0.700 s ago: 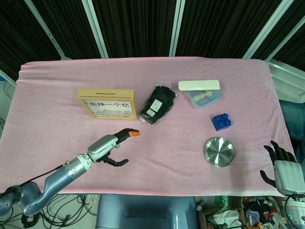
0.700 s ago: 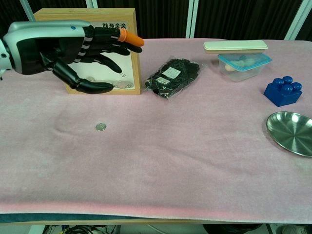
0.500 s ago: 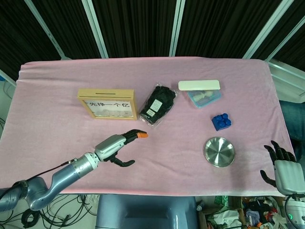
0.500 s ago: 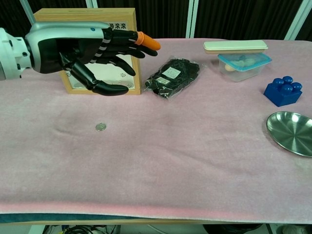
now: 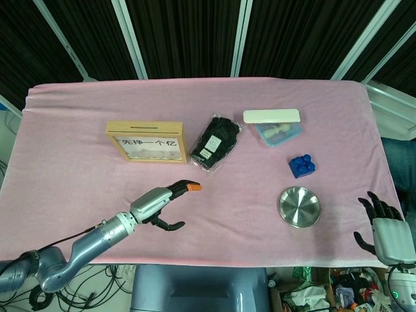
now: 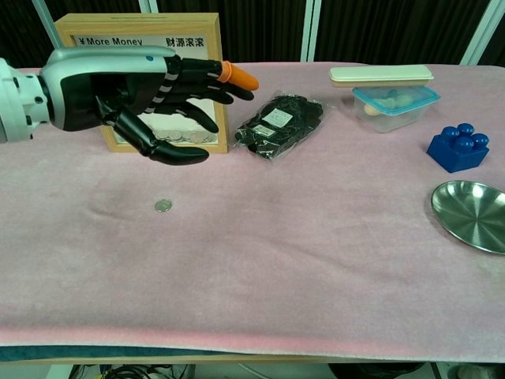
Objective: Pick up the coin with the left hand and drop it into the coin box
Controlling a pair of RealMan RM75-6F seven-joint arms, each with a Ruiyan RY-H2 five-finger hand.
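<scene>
The coin point(image 6: 162, 205) lies on the cloth below the empty left hand point(image 6: 130, 91).

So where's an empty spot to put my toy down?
The front cloth between the coin and the steel dish is bare. It's crowded at the back: coin box, black bag, tub, blue block.

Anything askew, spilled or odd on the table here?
No: the blue lid sits on the clear container. The coin lies flat on the cloth and the coin box stands upright.
</scene>
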